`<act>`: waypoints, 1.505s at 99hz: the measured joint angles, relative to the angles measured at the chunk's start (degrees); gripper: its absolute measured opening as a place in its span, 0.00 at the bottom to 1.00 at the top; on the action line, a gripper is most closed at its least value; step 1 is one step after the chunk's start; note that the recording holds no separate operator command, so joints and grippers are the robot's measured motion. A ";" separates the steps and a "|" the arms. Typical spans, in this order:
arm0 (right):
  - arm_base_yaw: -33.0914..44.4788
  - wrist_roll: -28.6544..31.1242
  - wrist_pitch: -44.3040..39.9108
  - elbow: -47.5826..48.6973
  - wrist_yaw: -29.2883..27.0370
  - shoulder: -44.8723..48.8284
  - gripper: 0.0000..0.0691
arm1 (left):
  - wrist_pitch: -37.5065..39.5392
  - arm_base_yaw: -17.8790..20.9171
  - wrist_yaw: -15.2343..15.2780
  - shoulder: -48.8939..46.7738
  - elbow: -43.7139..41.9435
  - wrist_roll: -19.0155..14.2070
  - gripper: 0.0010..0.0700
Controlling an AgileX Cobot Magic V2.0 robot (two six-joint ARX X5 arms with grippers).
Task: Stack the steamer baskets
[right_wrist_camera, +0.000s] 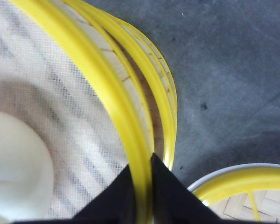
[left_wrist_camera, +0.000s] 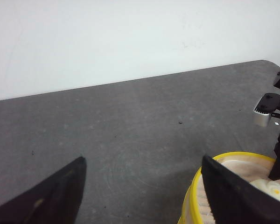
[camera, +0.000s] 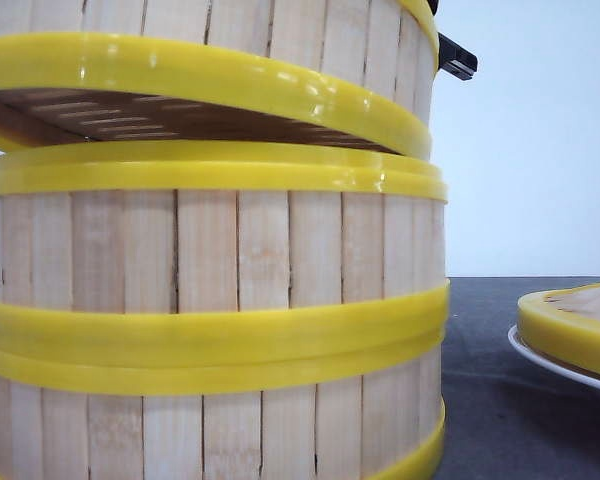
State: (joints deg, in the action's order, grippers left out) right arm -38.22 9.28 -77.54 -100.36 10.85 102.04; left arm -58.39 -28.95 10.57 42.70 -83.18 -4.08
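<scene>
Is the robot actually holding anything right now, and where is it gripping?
Yes. The right hand pinches the top steamer basket by its yellow upper rim. The left hand is open, holding nothing.

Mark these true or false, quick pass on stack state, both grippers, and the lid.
1. The top steamer basket sits flush on the stack. False: it is tilted, with a gap showing over the middle steamer basket on the left.
2. The right gripper is pinching the top basket's rim. True.
3. The left gripper holds a basket. False: its jaws are open over bare table.
4. The lid rests on a white plate to the right of the stack. True.
5. The top basket is empty. False: a white bun lies on its liner.
</scene>
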 joint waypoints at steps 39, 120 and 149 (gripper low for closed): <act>0.02 0.17 0.00 0.00 -0.24 0.00 0.36 | 0.00 0.00 0.00 0.00 0.00 0.00 0.67; 1.29 0.61 0.00 0.00 -0.24 -1.01 0.18 | 0.00 0.00 0.00 0.00 0.00 0.00 0.67; 2.38 0.59 0.00 0.00 1.75 -2.60 0.08 | 0.09 0.00 0.00 0.00 0.00 0.00 0.67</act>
State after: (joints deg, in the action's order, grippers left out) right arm -35.83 9.87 -77.54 -100.36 12.60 99.44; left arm -58.30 -28.95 10.57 42.70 -83.18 -4.08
